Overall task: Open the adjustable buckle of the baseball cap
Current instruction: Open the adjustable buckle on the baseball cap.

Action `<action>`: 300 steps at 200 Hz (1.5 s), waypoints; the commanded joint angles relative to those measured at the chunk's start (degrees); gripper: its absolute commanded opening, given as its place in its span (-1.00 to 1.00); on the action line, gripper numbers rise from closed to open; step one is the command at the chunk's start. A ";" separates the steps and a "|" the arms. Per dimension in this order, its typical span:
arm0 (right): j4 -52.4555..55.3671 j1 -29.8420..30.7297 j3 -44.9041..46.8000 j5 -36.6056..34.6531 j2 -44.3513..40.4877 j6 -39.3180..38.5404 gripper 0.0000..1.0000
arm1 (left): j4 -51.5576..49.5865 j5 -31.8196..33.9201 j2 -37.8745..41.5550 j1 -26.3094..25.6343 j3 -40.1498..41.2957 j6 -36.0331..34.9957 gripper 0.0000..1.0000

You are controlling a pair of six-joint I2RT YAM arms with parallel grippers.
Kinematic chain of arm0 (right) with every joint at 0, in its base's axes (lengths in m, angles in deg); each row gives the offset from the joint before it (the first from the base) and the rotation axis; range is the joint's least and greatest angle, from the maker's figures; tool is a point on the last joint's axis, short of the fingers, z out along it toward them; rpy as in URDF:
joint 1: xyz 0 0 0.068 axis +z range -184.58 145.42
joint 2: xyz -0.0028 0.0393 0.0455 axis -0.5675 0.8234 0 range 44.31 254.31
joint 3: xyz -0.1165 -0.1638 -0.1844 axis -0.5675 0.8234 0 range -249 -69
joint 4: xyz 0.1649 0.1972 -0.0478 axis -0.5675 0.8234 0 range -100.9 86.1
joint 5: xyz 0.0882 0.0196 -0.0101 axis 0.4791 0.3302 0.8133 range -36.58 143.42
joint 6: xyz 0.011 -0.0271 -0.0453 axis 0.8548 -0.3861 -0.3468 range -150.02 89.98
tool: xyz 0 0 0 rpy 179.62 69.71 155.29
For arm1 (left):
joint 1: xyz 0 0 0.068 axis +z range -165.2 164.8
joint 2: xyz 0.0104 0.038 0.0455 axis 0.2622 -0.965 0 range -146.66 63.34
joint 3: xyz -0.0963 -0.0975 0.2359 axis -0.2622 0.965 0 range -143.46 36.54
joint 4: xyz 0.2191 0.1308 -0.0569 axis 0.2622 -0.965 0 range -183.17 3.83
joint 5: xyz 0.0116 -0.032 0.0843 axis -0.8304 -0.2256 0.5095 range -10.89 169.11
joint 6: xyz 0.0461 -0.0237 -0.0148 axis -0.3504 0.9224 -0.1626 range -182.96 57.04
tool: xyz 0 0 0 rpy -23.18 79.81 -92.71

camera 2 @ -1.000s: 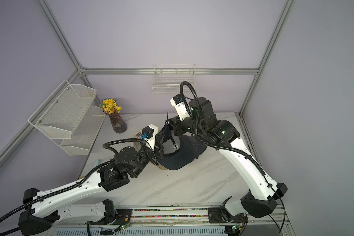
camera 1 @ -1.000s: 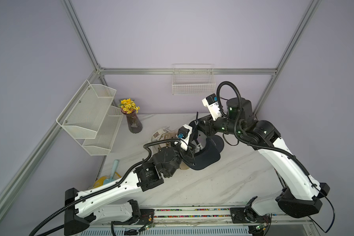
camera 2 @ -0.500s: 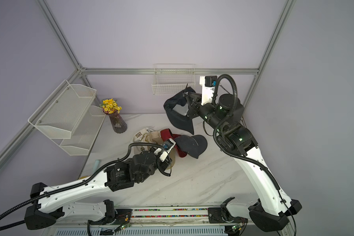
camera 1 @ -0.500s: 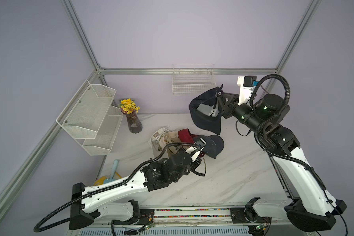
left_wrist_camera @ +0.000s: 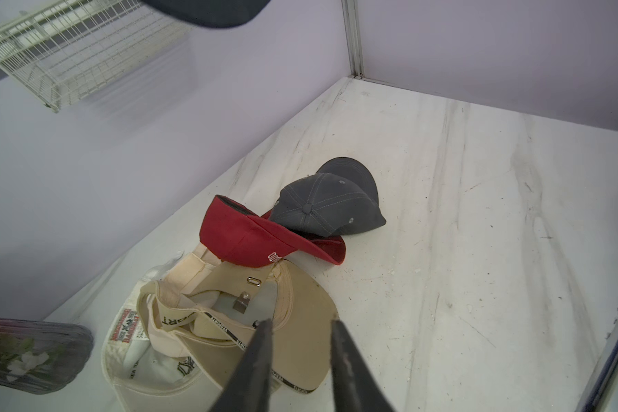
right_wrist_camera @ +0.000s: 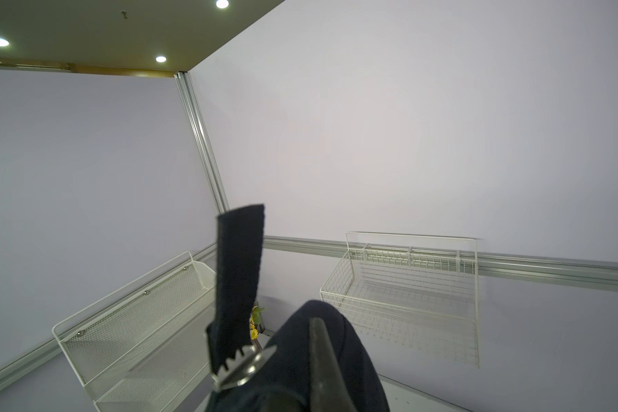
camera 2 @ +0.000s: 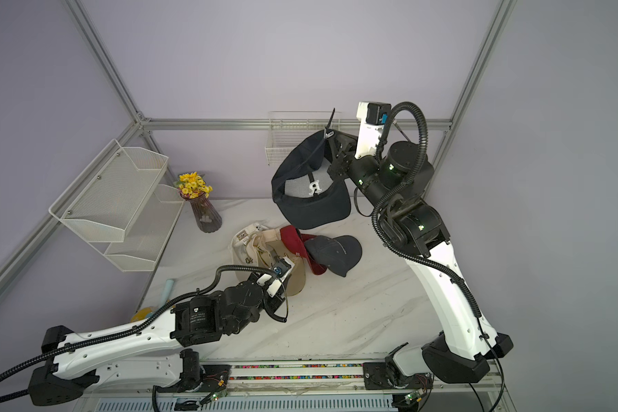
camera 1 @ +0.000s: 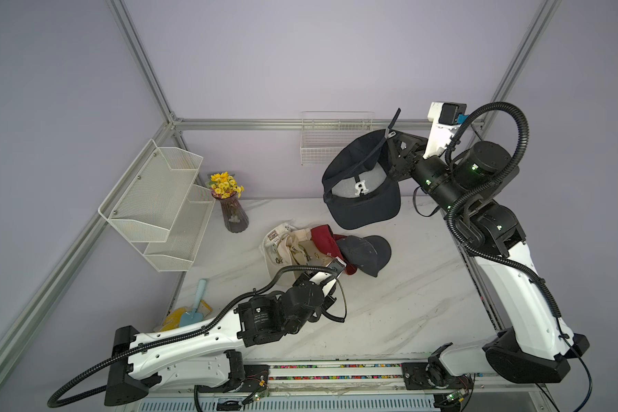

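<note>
Hanging from the right gripper [camera 1: 392,138], the navy cap [camera 1: 366,210] is off the bench [camera 1: 407,303], in the air over the middle of its back part and just in front of the wire basket [camera 1: 322,149] on the back wall. The jaws are clenched on the cap's rear band, right beside the metal buckle [right_wrist_camera: 243,367]. The cap's long axis, from band to brim, runs nearly up and down. Its brim is the lowest part and points down toward the bench, while the loose strap [right_wrist_camera: 241,264] stands almost straight up from the buckle. In both top views the hollow of the cap faces the camera, with a mirrored letter R on the grey lining.

The left gripper [left_wrist_camera: 300,324] is well above the middle of the bench. Its jaws are parted with nothing between them, well clear of the brim of the beige cap [left_wrist_camera: 300,292]. That cap lies in a heap with a red cap [left_wrist_camera: 243,239] and a grey cap [left_wrist_camera: 329,207].
</note>
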 commanded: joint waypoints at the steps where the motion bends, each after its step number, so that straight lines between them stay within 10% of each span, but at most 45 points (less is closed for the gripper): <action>1: 0.06 -0.18 4.81 3.98 -2.80 0.21 -1.00 | 7.54 3.40 0.83 -0.70 -6.39 -7.27 0.28; 146: -2.97 2.93 23.55 7.69 -8.71 -1.38 -1.00 | -8.99 -7.52 -24.14 5.01 -56.08 -9.19 0.67; 300: -3.75 6.60 27.38 3.89 -9.62 -2.64 -1.00 | -10.76 -8.22 -24.85 12.60 -62.34 -4.76 0.59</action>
